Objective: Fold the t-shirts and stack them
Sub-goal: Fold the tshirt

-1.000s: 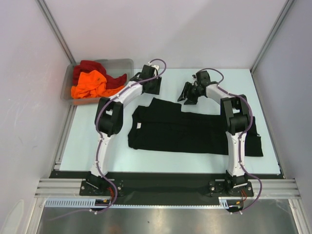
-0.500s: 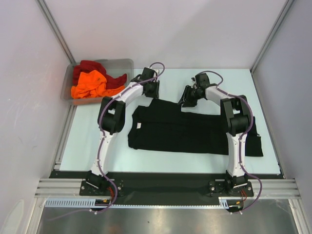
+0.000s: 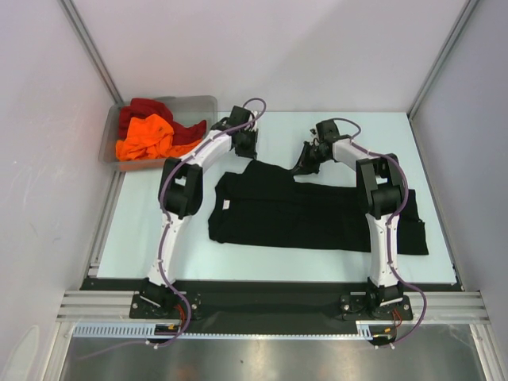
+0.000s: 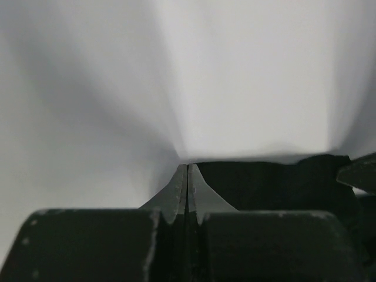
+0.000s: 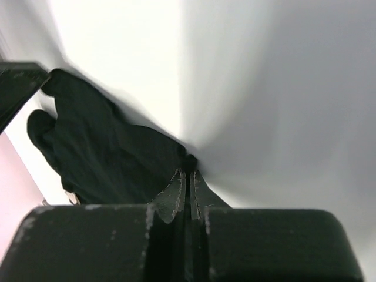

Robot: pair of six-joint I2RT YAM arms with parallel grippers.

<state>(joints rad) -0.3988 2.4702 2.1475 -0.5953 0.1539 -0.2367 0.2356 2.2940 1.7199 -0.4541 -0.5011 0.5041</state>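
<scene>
A black t-shirt (image 3: 302,214) lies spread flat across the middle of the table. My left gripper (image 3: 248,155) is down at the shirt's far left corner. In the left wrist view this gripper (image 4: 187,165) is shut, its tips right on the corner of the black cloth (image 4: 264,182). My right gripper (image 3: 299,168) rests on the far edge, a little to the right. Seen from its wrist, it (image 5: 188,171) is shut with a small nub of black cloth (image 5: 100,153) pinched at the tips. An orange t-shirt (image 3: 147,136) and a dark red one (image 3: 147,109) lie crumpled in the bin.
The clear grey plastic bin (image 3: 198,101) stands at the back left corner, just left of my left arm. White walls enclose the table on three sides. The shirt's right end reaches past my right arm's base link.
Both grippers have dropped onto the far edge of the black t-shirt and gone from open to shut. The shirt itself has not shifted.
</scene>
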